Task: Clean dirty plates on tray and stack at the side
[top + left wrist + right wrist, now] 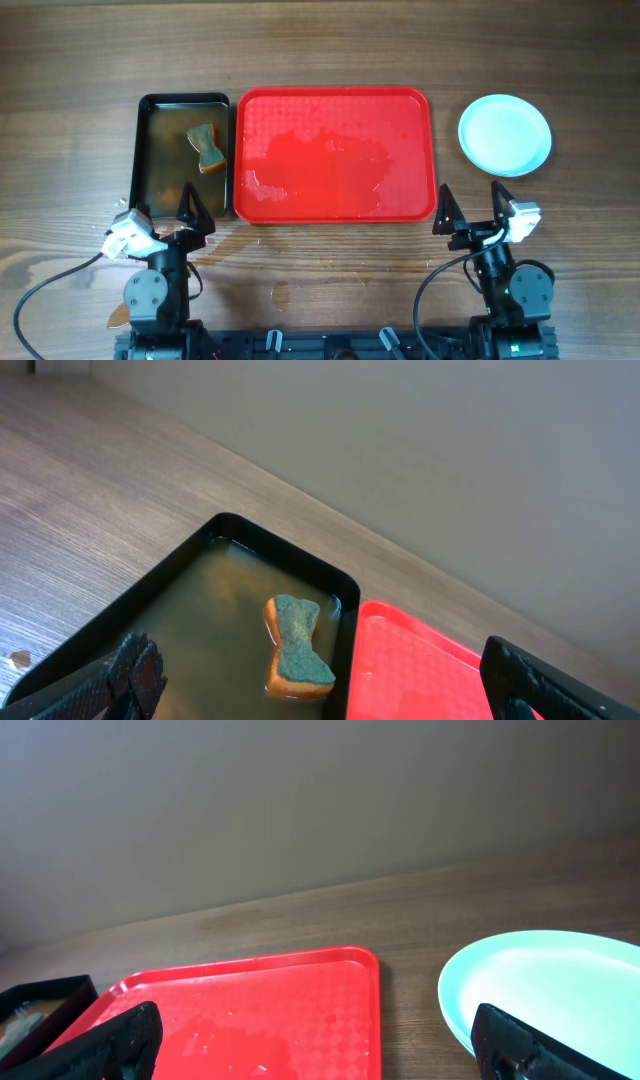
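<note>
Wooden table (320, 40) carries the wet tray (335, 100) at twelve o'clock, the plates (505, 135) at two; I see left gripper (165, 215) and right gripper (472, 205) spread wide, empty

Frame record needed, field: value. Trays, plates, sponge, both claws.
red tray: mid-table, no plates on it, wet patches
plates: pale blue-white, on the table right of the red tray; number in the pile cannot be told
black tray: left of the red tray, holds brownish water
sponge: lying in the black tray
left claw: open, holding nothing, near the black tray
right claw: open, holding nothing, below the plates
</note>
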